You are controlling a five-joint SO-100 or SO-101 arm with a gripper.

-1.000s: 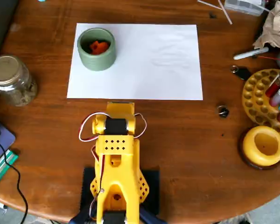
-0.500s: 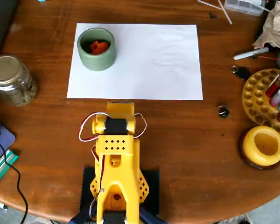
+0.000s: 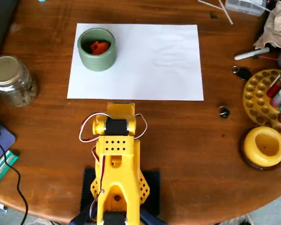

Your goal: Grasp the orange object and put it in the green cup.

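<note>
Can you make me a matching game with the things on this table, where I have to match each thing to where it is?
Things:
1. orange object
2. green cup
3. glass jar
4. yellow round holder

Places (as the overhead view shows them):
A. on the bare wood at the left edge of the table
B. inside the cup
C. on the bare wood near the right edge of the table
D. on the white paper, at its top left corner

Right pairs: 1-B, 2-D, 3-A, 4-C
</note>
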